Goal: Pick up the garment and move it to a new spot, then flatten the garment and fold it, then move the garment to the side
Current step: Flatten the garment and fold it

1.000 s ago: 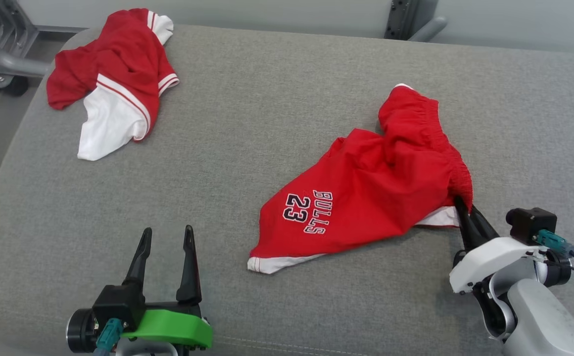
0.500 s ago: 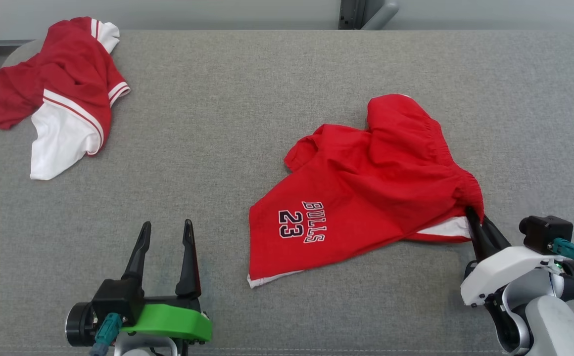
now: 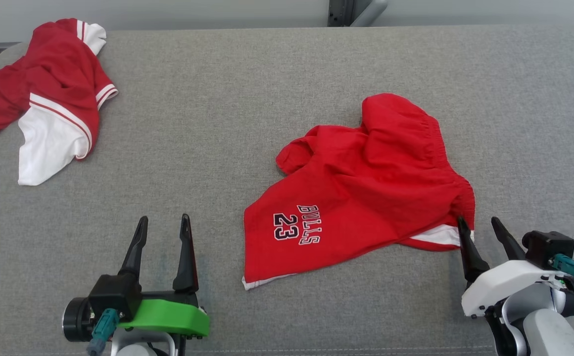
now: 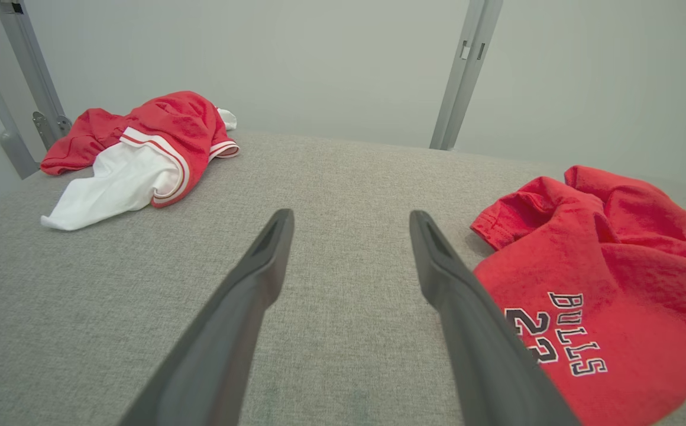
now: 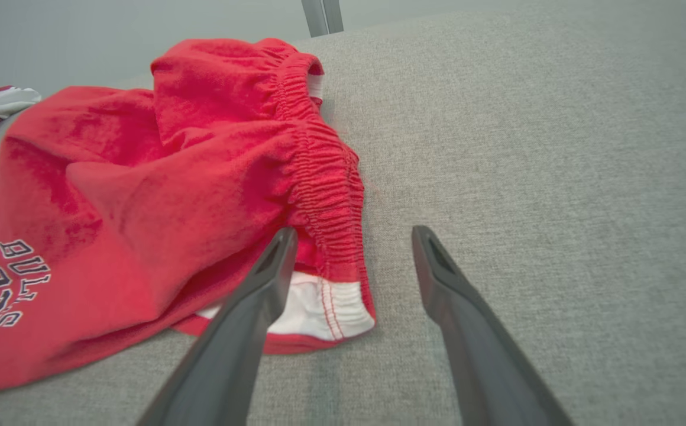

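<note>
Head view: my right gripper (image 3: 477, 221) has just let go. A second ago its fingers were pinched together on the waistband corner of the shorts (image 3: 361, 198); now they stand spread with nothing between them. The head camera has also shifted over that second, so I don't read the scene's slide as things moving.

Shorts now: lying on the grey cushion (image 3: 247, 99), centre-right, just ahead of my right gripper. "BULLS 23" print faces up, near the front-left corner.

Right wrist view: the elastic waistband (image 5: 325, 195) is bunched and a white hem (image 5: 319, 307) pokes out from under it. My inner finger overlaps that hem. It may still be brushing the cloth; I can't tell from this angle.

My left gripper (image 3: 163, 217) is wide open and holds nothing. It sits over bare cushion, left of the shorts and apart from them.

A red-and-white jersey (image 3: 44, 113) lies crumpled at the far left, well apart.

Meaning for the task: the pick-and-move step looks finished, with the release as the drop-off. Flattening is not done. The shorts are rumpled, the far leg is rolled under and the waistband is humped. Next I probably need both grippers on opposite edges to spread the shorts before any fold.
</note>
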`<state>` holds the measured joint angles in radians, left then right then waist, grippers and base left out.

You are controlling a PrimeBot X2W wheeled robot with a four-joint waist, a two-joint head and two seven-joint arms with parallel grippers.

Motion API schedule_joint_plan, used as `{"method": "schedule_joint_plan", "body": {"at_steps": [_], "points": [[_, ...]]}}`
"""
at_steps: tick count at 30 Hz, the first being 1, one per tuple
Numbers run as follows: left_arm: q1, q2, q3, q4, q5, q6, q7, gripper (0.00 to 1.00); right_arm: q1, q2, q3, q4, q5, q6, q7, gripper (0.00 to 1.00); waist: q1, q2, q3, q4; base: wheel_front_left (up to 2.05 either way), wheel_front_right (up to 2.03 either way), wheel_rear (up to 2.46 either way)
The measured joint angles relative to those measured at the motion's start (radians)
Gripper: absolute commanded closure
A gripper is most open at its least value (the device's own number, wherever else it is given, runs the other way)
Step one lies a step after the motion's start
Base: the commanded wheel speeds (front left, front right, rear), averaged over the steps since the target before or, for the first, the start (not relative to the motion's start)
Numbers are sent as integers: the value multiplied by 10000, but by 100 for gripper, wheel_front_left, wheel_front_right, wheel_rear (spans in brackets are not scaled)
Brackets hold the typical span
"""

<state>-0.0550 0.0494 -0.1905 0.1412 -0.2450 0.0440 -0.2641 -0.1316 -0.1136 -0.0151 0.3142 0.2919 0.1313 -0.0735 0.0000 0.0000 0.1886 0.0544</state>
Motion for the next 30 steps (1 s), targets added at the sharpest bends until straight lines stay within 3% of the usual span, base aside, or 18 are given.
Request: {"method": "schedule_joint_plan", "body": {"at_steps": [20, 30], "points": [[337, 0, 247, -173, 224, -153, -2, 0, 530, 426, -594, -1588, -1452, 0, -1755, 0, 0, 0, -931, -455, 0, 0, 0], [745, 0, 353, -318, 261, -134, 0, 0, 754, 617, 198, -1860, -1647, 0, -1883, 0, 0, 0, -1375, -268, 0, 0, 0]]}}
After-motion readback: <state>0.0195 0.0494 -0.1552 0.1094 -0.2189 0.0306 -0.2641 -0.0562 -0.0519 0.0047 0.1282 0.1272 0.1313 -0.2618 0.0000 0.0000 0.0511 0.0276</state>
